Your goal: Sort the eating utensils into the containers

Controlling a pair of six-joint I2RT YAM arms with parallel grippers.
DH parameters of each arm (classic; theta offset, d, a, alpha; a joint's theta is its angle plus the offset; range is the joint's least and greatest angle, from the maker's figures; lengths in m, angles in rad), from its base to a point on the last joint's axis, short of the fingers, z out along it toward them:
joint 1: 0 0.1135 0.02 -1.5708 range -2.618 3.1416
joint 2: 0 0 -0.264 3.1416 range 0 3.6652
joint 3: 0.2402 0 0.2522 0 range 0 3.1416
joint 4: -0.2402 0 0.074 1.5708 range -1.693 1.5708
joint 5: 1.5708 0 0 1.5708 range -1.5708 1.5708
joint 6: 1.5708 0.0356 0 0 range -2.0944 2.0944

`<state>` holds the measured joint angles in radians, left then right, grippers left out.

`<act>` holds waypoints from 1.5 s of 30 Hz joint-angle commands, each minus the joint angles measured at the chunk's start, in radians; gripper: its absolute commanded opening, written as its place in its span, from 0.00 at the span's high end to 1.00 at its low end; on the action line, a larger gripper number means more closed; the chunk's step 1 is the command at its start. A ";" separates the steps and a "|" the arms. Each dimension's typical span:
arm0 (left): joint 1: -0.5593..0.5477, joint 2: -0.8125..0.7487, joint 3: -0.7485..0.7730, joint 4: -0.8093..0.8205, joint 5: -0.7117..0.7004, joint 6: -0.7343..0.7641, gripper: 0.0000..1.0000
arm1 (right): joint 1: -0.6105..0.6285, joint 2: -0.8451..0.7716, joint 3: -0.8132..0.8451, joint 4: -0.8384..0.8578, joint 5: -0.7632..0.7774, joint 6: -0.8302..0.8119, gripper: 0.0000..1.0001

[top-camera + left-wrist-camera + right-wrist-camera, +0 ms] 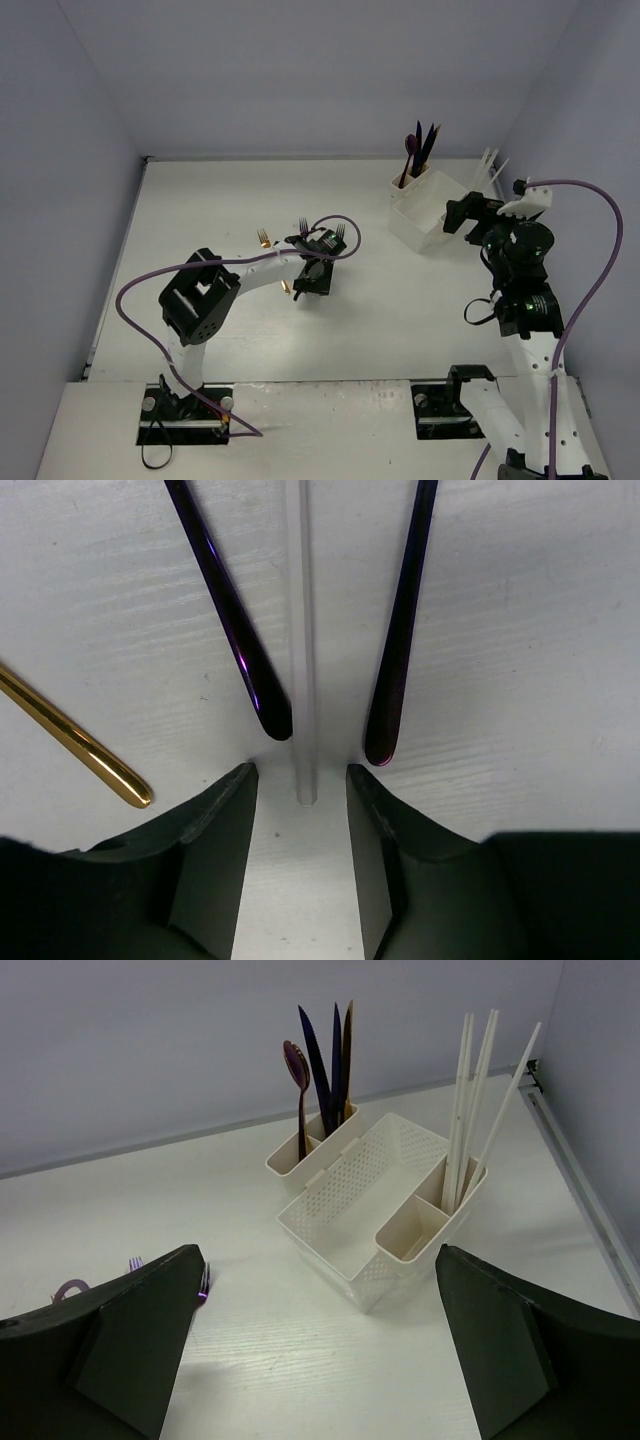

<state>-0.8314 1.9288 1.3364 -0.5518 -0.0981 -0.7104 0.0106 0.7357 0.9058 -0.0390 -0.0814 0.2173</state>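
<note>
Three loose utensils show from above, mid-table [220,200], round the left claw [312,282]: one gold fork [264,238] and two purple fork heads [303,225]. Any clear one is too faint to pick out here. The organizer [410,228] sits far right. The right claw [455,218] hangs just beside it, spread wide, nothing in it.

Left wrist: four handles lie on the table. A clear plastic handle [302,680] is in the middle, two purple handles [225,600] close on either side, a gold handle [70,740] off left. The left claw is half-spread, jaws astride the clear handle's tip with a gap each side, not pinching. The clear piece looks light, thin, stiff and slick. Lying flat, it would likely skid or flip. It is best taken near the tip, where the purple ends leave room.

Right wrist: the organizer holds sorted pieces upright.
- Rear cups: one purple spoon [297,1065] and three dark or gold blades [318,1065].
- Near-right cup: clear white utensils [465,1090], three, perhaps four.
</note>
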 commanded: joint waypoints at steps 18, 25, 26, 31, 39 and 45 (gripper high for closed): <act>-0.055 -0.245 0.029 0.018 -0.098 0.053 1.00 | 0.048 0.138 0.070 0.042 -0.318 0.039 0.00; -0.091 -0.419 -0.015 0.257 -0.094 0.170 1.00 | 0.049 0.271 0.187 0.042 -0.526 0.154 0.00; -0.095 -0.444 -0.027 0.302 -0.079 0.185 1.00 | 0.049 0.297 0.214 0.042 -0.556 0.167 0.00; -0.142 -0.494 -0.054 0.496 -0.023 0.290 1.00 | 0.060 0.378 0.292 0.042 -0.650 0.212 0.00; -0.177 -0.504 -0.042 0.622 0.045 0.348 1.00 | 0.093 0.449 0.360 0.049 -0.669 0.227 0.04; -0.189 -0.492 -0.027 0.628 0.060 0.365 1.00 | 0.104 0.473 0.364 0.057 -0.666 0.228 0.25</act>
<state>-1.0136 1.4603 1.2789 -0.0269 -0.0637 -0.3812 0.1030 1.1966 1.2213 -0.0599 -0.7137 0.4342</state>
